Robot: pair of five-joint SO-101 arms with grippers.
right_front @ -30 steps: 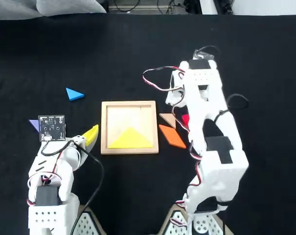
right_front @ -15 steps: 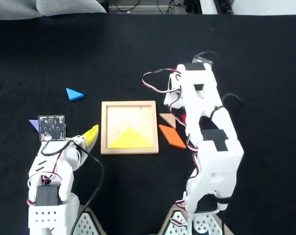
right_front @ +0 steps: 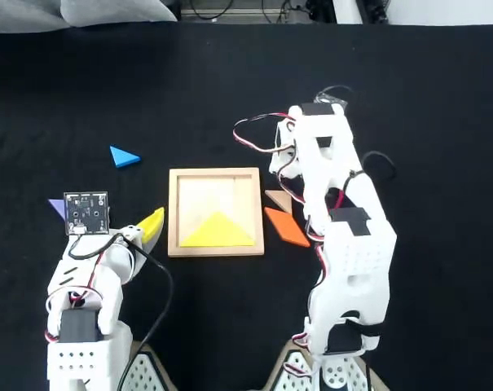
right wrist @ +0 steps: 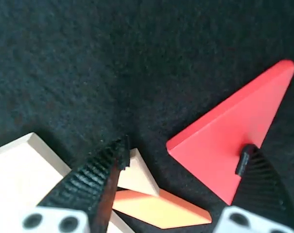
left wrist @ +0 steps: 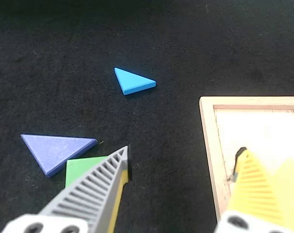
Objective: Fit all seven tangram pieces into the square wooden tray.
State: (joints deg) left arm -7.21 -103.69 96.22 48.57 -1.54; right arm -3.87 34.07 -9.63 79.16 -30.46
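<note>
The square wooden tray (right_front: 215, 181) lies mid-table with a yellow triangle (right_front: 219, 230) inside it. Just right of the tray are a tan triangle (right_front: 277, 198) and an orange parallelogram (right_front: 287, 226). My right gripper (right wrist: 184, 148) hangs open over this group, one finger (right wrist: 256, 179) above the red triangle (right wrist: 234, 131), the other by the tan triangle (right wrist: 137, 175). Left of the tray my left gripper (left wrist: 183, 153) stands open and holds nothing. Beside it lie a purple triangle (left wrist: 57, 149) and a green square (left wrist: 81, 167); a blue triangle (left wrist: 133, 81) is farther off.
The right arm's white body (right_front: 344, 236) covers the table right of the tray and hides the red piece from above. Its cables (right_front: 258, 134) loop beyond the tray's far right corner. The tray's edge (left wrist: 210, 141) lies just beside the left gripper's yellow finger (left wrist: 251, 187).
The right arm has shifted left toward the tray, and its body now covers the red piece in the high view. The left arm and all pieces are unchanged.
</note>
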